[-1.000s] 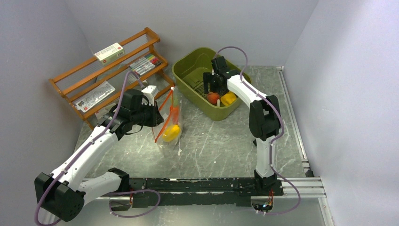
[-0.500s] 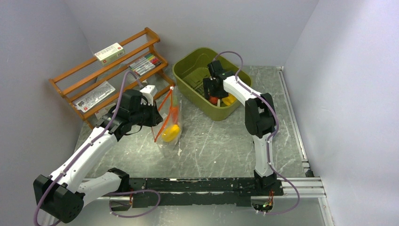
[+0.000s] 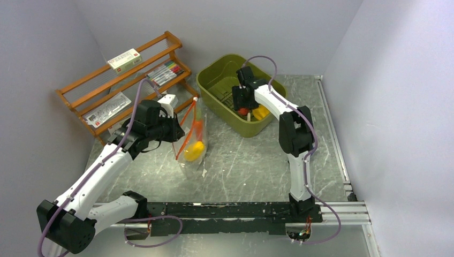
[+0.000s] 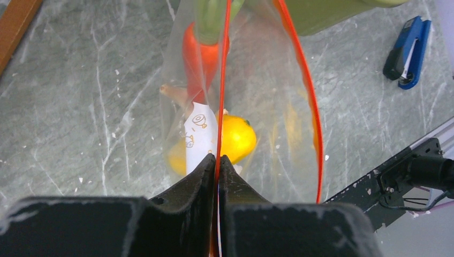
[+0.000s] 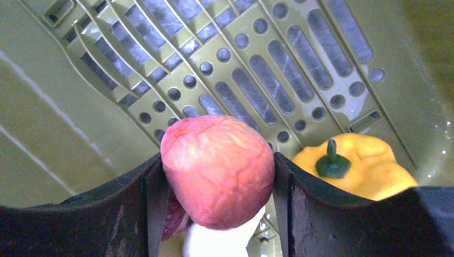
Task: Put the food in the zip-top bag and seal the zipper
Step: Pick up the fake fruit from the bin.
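Observation:
My left gripper (image 3: 178, 130) (image 4: 218, 157) is shut on the red-orange zipper (image 4: 225, 80) of the clear zip-top bag (image 3: 190, 158) (image 4: 273, 112) and holds its mouth open above the table. Inside the bag lie a yellow piece (image 3: 194, 150) (image 4: 238, 138) and an orange carrot (image 3: 198, 128) (image 4: 194, 53). My right gripper (image 3: 243, 107) (image 5: 217, 171) is down inside the olive-green basket (image 3: 214, 85). It is shut on a red-orange round piece (image 5: 217, 166). A yellow pepper (image 3: 260, 113) (image 5: 364, 166) lies beside it.
A wooden rack (image 3: 126, 80) with markers and a box stands at the back left. A blue stapler (image 4: 407, 51) lies on the table near the bag. The basket's slotted floor (image 5: 241, 64) and walls surround my right gripper.
My right gripper dropped lower into the basket and shifted slightly left, closing round the red-orange piece. My left gripper kept the bag nearly still.

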